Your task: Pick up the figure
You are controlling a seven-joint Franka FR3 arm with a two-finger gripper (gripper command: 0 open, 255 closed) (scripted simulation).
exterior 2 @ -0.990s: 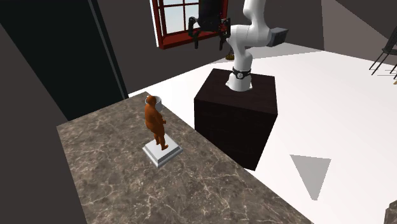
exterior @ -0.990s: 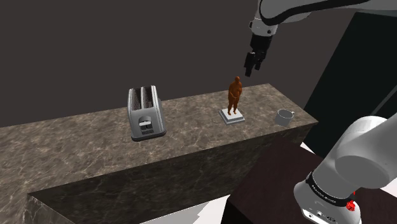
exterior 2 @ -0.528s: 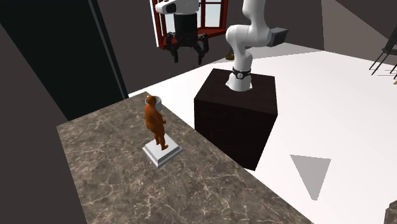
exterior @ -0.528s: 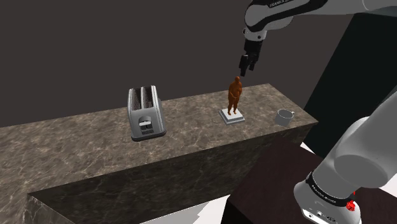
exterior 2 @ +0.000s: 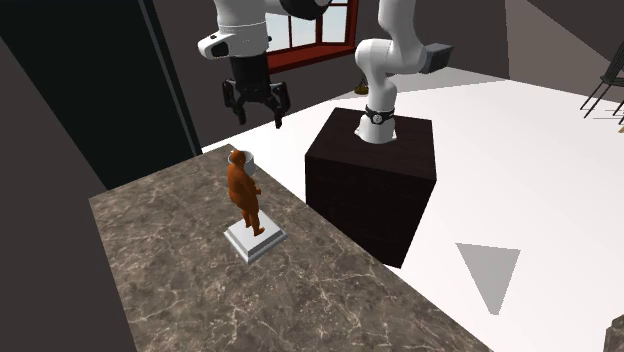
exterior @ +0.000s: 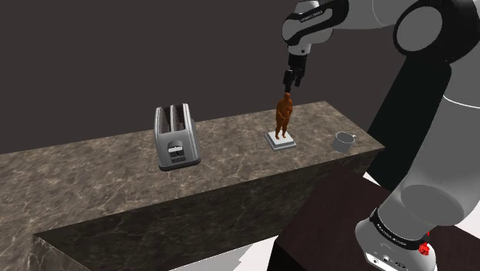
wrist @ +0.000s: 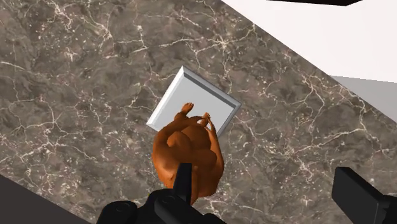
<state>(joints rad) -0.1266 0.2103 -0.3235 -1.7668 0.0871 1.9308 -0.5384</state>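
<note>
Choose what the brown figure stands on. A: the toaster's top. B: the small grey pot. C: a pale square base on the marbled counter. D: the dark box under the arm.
C: the figure stands upright on a pale square base on the marbled counter, apart from the toaster and the pot.
</note>
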